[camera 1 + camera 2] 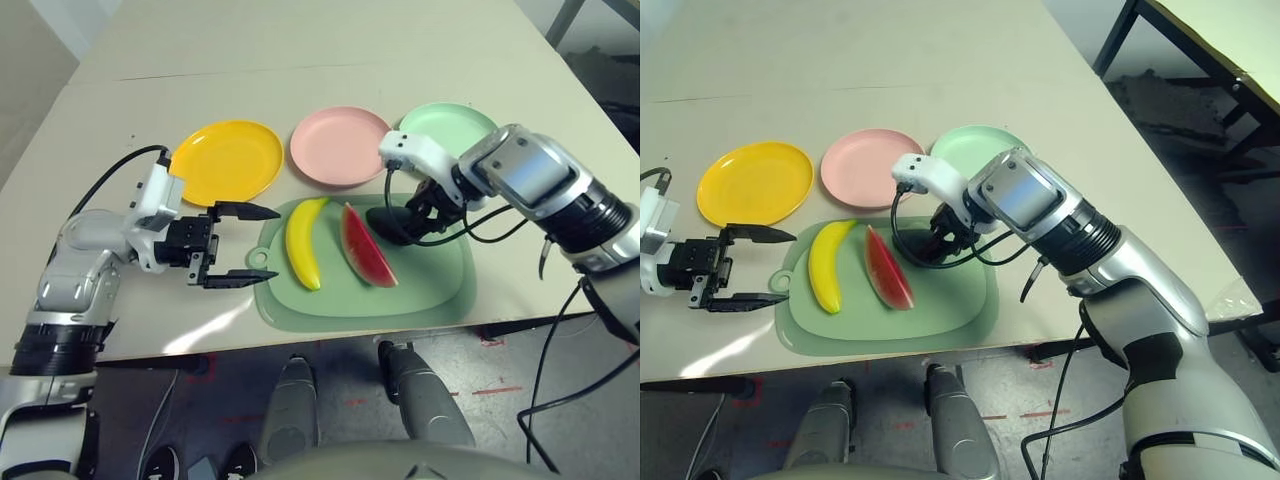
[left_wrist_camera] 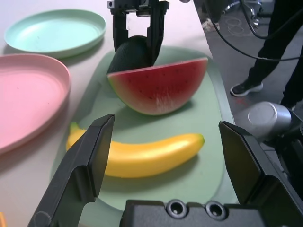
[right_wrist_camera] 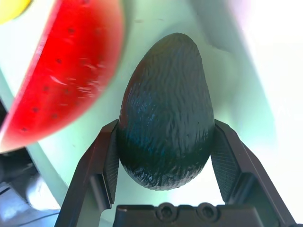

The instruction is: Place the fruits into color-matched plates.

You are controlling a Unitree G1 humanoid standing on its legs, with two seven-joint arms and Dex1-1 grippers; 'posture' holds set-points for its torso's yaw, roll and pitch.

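Table: the pale table (image 1: 300, 60) carried everything, with the three plates in a row behind the cutting mat (image 1: 440, 295).
Cutting mat: a pale green rounded mat, nearest the robot, with all three fruits on it.
Plates: the yellow plate (image 1: 228, 160) lay to the left, the pink plate (image 1: 338, 146) in the middle and the mint green plate (image 1: 455, 122) to the right, all three without fruit.
Banana: the banana (image 1: 303, 243) lay on the mat's left part, its length running from near edge to far edge, just off the open left gripper's tips.
Watermelon wedge: the watermelon wedge (image 1: 365, 246) lay beside the banana, between it and the avocado.
Avocado: the avocado (image 3: 165, 111) sat on the mat's right part; whether it was touching the mat could not be told.
Right gripper: the right gripper (image 3: 164, 161) pointed steeply down with both fingers pressed on the avocado's broad end, its narrow end pointing away from the wrist.
Left gripper: the left gripper (image 1: 245, 245) hung wide open and held nothing, at the mat's left edge.
Key relation: the mint green plate lay just behind the right gripper, so the right arm looked the nearer one for the avocado.
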